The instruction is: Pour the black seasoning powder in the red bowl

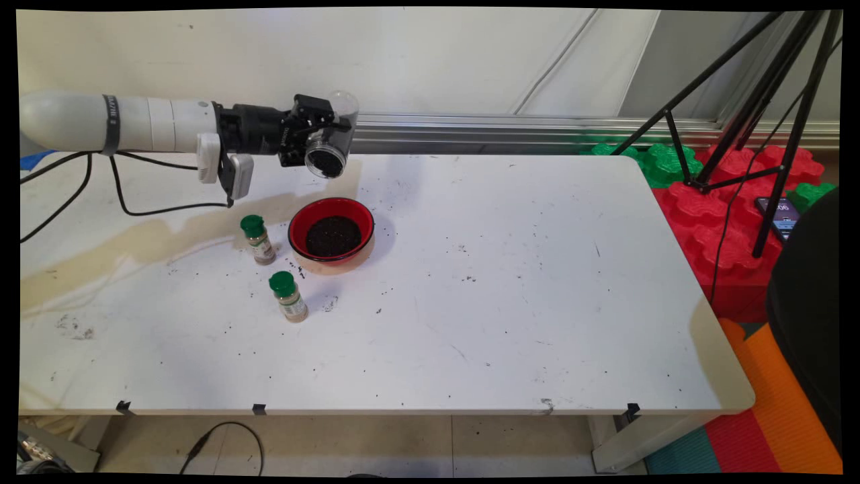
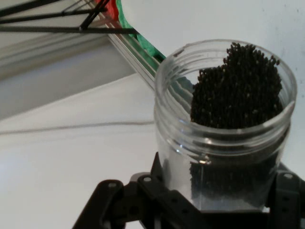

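Here, above the white table (image 1: 510,282), the gripper (image 1: 316,138) has its two fingers closed on a clear plastic jar (image 1: 330,144), lidless and tipped well over on its side, its open mouth facing toward the near edge. In the hand view we see the jar (image 2: 224,129) clamped low on its body, with small dark granules (image 2: 236,90) banked against the side of the threaded neck.

We judge the jar light and rigid, though thin-walled and smooth (slick enough to twist in the pads if squeezed loosely), so the straight wall below the threads, where the fingers sit now, looks the sound place to hold it. The contents are loose and will run at any further tilt.

Just below and slightly nearer stands a red bowl (image 1: 331,232) holding a mound of the same dark granules (image 1: 333,236); the jar's mouth hangs above the bowl's far rim, apart from it.

Beside the bowl's left stands a green-capped spice bottle (image 1: 258,239), and a second green-capped bottle (image 1: 288,296) stands nearer the table's front.

Stray specks (image 1: 463,250) dot the tabletop. By our count: one jar, one bowl, two spice bottles.

Off the table's right end, we see a black tripod (image 1: 759,128) over red and green foam blocks (image 1: 712,222).
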Robot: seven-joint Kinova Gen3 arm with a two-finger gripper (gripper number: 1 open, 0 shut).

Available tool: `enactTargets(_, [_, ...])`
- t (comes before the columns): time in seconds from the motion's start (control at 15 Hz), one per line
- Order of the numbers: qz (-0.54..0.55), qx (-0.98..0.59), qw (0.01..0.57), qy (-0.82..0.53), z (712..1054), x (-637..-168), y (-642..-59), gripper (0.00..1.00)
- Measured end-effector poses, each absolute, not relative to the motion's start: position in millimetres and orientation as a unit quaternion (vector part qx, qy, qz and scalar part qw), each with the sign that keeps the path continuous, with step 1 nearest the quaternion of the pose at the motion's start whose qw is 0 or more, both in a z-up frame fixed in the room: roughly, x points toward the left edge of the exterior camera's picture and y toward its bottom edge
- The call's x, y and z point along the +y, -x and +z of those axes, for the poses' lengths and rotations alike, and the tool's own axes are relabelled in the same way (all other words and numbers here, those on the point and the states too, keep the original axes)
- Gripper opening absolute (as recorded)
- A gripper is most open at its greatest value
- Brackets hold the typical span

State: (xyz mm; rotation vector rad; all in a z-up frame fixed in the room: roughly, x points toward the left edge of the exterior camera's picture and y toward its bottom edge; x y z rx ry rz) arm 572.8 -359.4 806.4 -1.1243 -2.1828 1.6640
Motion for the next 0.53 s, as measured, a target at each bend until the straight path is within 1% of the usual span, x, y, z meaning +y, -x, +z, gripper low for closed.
enactTargets(0.53, [0.533,-0.787,0.167,0.260,817.4,-354.5,-570.6,0.00])
